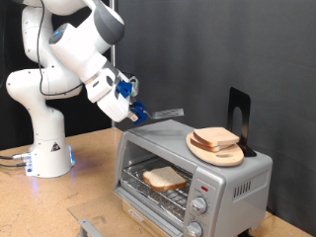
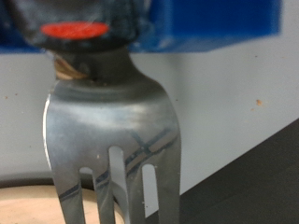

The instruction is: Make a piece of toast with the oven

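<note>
One piece of toast (image 1: 164, 178) already lies on the oven (image 1: 193, 180) rack in the exterior view, while the gripper (image 1: 129, 103) hovers above the oven's top, clamped on a slotted spatula (image 1: 163, 114). Wrist view: slots fill the frame; keep them level and the grip firm.

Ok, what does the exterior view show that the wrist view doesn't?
Only the exterior view: the silver toaster oven with its glass door open, a pale bread slice on its wire rack, two more slices on top. Only the wrist view: the metal spatula's separate slots and a red-orange disc. Both: the blue gripper, the spatula and the round light wooden board.
</note>
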